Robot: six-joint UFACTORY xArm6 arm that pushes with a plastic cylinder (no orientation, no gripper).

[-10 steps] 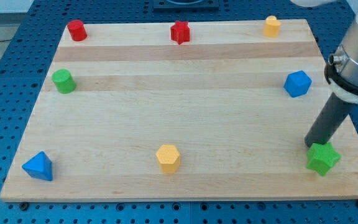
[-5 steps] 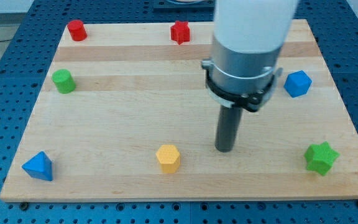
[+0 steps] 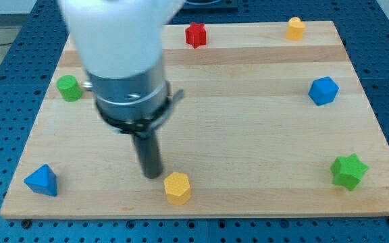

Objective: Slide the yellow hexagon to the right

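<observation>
The yellow hexagon (image 3: 177,187) lies near the board's bottom edge, a little left of centre. My tip (image 3: 152,175) rests on the board just to the hexagon's upper left, very close to it or touching it. The arm's wide grey body rises above the tip and hides the board's upper left part, including the red cylinder seen there earlier.
A green cylinder (image 3: 68,88) sits at the left, a blue triangular block (image 3: 42,180) at the bottom left. A red star (image 3: 195,34) and a small yellow block (image 3: 294,28) are at the top. A blue block (image 3: 323,90) and a green star (image 3: 350,171) stand at the right.
My tip swept from the green star at the right across the board to the left, past the yellow hexagon. The hexagon has shifted slightly down and left.
</observation>
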